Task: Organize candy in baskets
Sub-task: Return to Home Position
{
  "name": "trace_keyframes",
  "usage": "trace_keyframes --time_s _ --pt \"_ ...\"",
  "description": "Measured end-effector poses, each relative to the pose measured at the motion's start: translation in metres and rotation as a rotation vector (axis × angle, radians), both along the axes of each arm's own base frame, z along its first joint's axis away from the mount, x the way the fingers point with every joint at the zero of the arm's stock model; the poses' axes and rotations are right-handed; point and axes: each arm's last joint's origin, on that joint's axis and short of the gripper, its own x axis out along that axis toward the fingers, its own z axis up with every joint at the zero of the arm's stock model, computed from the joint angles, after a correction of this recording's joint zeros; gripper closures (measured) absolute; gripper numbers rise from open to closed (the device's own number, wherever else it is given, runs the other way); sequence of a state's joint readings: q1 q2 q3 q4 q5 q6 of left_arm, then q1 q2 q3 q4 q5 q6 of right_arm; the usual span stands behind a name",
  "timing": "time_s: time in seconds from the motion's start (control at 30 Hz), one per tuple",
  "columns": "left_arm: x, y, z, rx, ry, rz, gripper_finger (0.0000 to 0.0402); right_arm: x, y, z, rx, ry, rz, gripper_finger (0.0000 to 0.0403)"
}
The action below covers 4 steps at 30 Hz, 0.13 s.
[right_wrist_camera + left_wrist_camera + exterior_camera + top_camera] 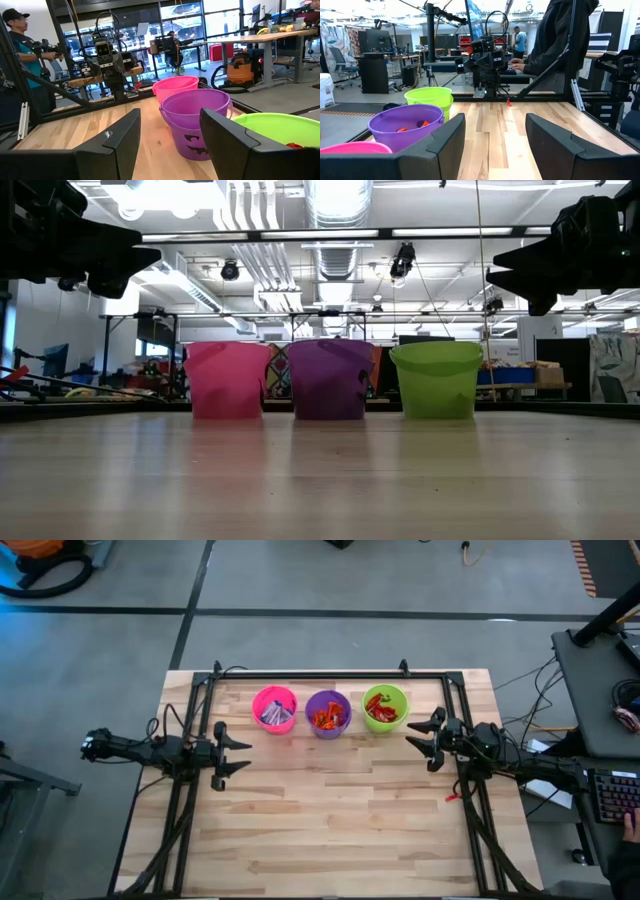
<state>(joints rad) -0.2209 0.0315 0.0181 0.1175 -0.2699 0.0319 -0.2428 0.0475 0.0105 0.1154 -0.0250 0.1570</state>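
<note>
Three small round buckets stand in a row near the table's far edge: pink (pixel 274 707), purple (pixel 328 713) and lime green (pixel 385 707). Wrapped candy lies inside each: blue-and-white in the pink (pixel 275 715), orange in the purple (pixel 326 719), red in the green (pixel 381 712). My left gripper (pixel 236 747) hovers open above the table at its left side, level with the buckets' near side. My right gripper (pixel 424 739) hovers open at the right side, just beside the green bucket. Both point toward the table's middle and hold nothing.
A black metal frame (pixel 310 674) runs along the far edge and down both sides of the wooden table (pixel 330 820). A small red piece (pixel 452 797) lies by the right rail. A person in dark clothing (pixel 560 35) stands beyond the right side at a keyboard.
</note>
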Motion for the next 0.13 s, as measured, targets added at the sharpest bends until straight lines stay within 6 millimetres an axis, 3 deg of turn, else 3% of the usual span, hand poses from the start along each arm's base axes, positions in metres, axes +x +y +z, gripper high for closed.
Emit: trace_keyframes --time_s 0.13 --pt "0.0 0.0 0.0 0.0 0.0 0.0 0.021 0.0 0.0 0.0 0.0 0.0 0.0 0.0207"
